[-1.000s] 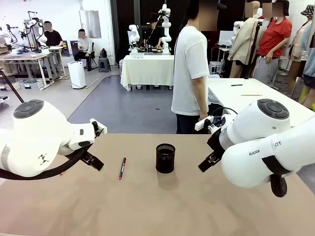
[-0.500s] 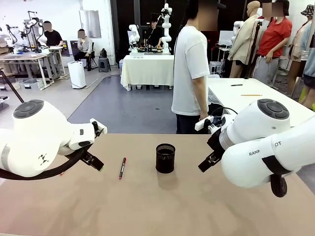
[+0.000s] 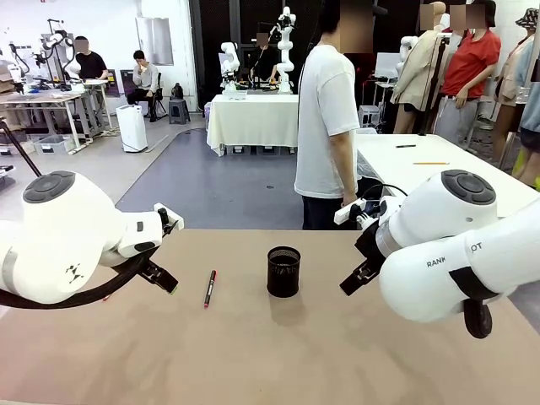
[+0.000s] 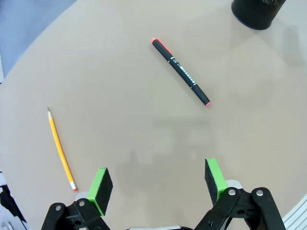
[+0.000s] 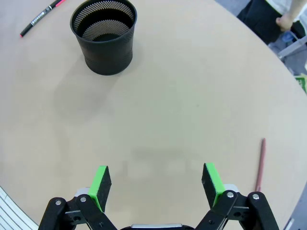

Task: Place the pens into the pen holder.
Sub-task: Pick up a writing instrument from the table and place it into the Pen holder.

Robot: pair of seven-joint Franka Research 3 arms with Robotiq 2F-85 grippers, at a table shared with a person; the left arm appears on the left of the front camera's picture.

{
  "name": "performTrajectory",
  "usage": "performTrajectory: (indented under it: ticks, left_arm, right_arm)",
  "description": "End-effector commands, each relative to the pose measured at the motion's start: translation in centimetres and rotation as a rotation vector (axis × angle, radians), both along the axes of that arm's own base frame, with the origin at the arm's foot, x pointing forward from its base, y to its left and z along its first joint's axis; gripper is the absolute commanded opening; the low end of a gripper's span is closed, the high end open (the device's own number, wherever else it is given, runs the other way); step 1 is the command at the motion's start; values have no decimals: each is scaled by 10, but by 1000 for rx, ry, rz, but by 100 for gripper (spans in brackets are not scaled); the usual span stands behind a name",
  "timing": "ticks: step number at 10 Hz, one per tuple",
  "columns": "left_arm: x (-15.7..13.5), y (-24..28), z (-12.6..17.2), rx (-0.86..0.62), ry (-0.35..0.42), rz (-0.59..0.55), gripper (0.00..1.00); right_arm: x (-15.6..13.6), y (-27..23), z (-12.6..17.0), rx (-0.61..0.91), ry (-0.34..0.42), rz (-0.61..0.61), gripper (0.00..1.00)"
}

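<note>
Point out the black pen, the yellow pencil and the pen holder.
black pen [image 4: 181, 72], left wrist view, middle of the barrel.
yellow pencil [image 4: 61, 148], left wrist view, middle of the shaft.
pen holder [image 5: 109, 58], right wrist view, outer mesh wall.

The top edge cut off the pen holder [image 4: 256, 12] at the left wrist view's upper right. White print on the black pen [image 4: 181, 72] was too small to read. Frame edges cropped the person [image 5: 261, 19] at the right wrist view's upper right.

Pen holder [image 3: 283, 272] stands at the middle of the table [image 3: 253, 363]. Pen [image 3: 209, 288] lies left of it, one pencil [image 4: 61, 149] farther left. Other pencil [image 5: 260, 165] lies well right.
</note>
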State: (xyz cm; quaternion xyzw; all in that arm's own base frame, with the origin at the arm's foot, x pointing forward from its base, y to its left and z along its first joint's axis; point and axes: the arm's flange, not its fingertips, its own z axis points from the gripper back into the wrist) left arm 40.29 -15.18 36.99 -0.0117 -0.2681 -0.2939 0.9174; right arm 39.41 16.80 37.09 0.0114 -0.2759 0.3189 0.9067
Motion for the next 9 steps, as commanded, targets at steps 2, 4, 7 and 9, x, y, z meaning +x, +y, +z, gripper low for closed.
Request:
performTrajectory:
  ticks: [2, 4, 7, 9]
  left_arm:
    - [-5, 4, 11, -100, 115, -118, 100]
    - [-2, 13, 32, -164, 199, -204, 100]
    - [9, 37, 69, -273, 180, -283, 100]
    - [-6, 23, 74, -257, 177, -278, 100]
  right_arm:
    - [-4, 0, 3, -150, 6, -15, 100]
    - [-9, -1, 6, -279, 15, -39, 100]
    - [-22, 15, 15, -351, 53, -87, 100]
    - [-25, -4, 13, -357, 45, -53, 100]
